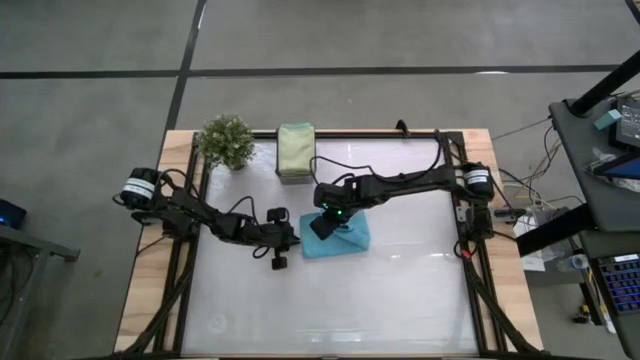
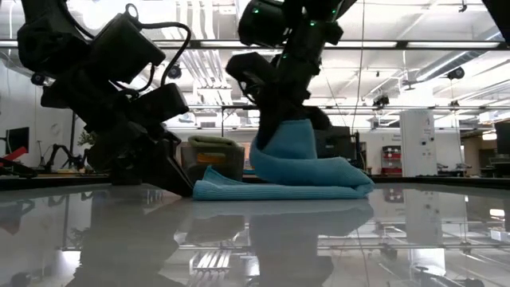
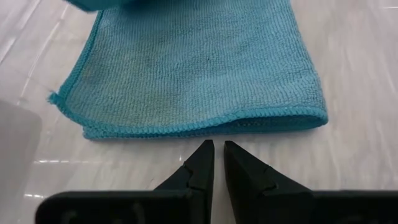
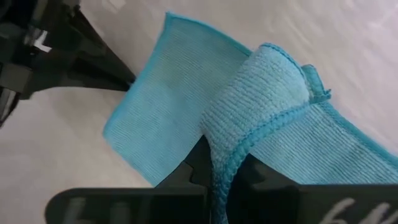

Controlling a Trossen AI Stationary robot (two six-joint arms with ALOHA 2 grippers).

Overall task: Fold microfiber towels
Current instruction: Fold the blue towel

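Carrying the pinched edge of the light blue towel [image 1: 336, 236] at mid-table in the clamped right gripper [image 4: 225, 167] squarely across, with the left gripper [image 3: 219, 163], nearly closed and empty, waiting just left

1. A robotics lab or workshop — a glossy white counter [image 1: 400, 300] in a wooden frame stands on a bare grey concrete floor [image 1: 400, 40].
2. Cables [image 1: 530, 190] trail from the counter to a side desk [image 1: 590, 130] crowded with equipment.
3. Beyond the counter, an open industrial hall — strip lights [image 2: 414, 48], exposed ceiling pipes, white cabinets [image 2: 416, 142] and workbenches.
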